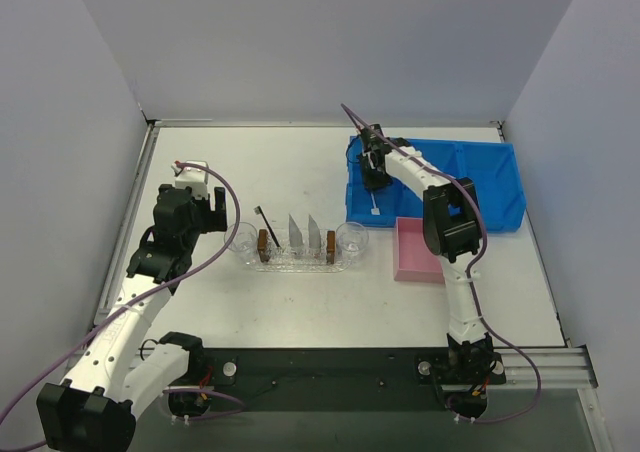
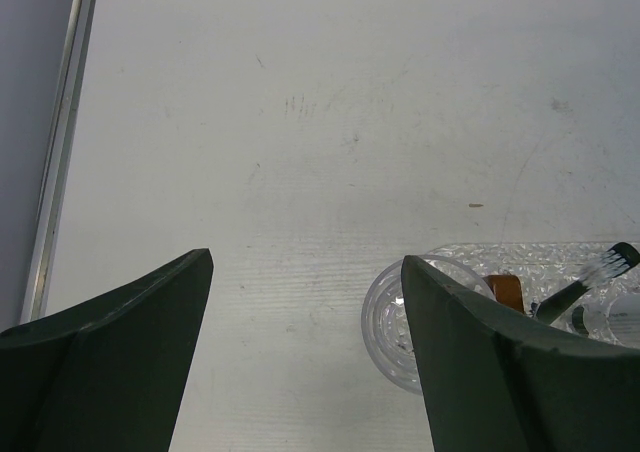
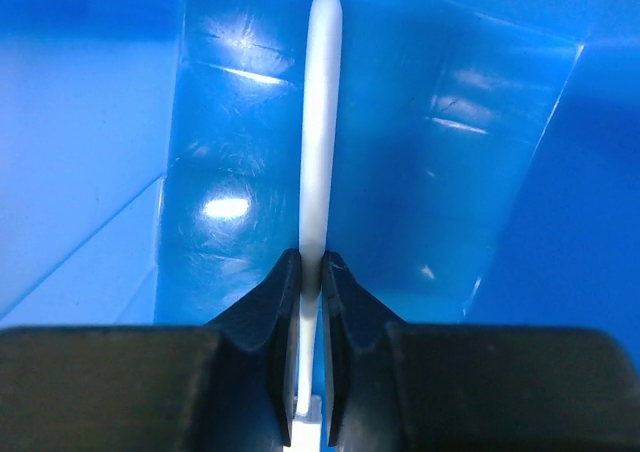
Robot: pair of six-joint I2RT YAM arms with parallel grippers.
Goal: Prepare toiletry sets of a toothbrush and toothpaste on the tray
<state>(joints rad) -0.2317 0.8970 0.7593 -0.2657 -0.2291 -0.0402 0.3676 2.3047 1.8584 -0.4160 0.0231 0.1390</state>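
inside glossy blue bin (image 3: 90, 122), right end effector (image 3: 312, 268) pinches slim white toothbrush (image 3: 322, 122).

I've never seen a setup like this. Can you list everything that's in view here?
table: one, white, under everything
tray: one, clear, middle of the table
cups: two, clear, one at each end of the tray
brown blocks: two, brown, on the tray
toothpaste tubes: two, silvery, upright mid-tray
black toothbrush: one, black, by the left block
white toothbrush: one, white, held over the bin
blue bin: one, blue, far right
pink box: one, pink, in front of the bin
left gripper: one, dark, open above the table beside the left cup
right gripper: one, dark, shut on the white toothbrush
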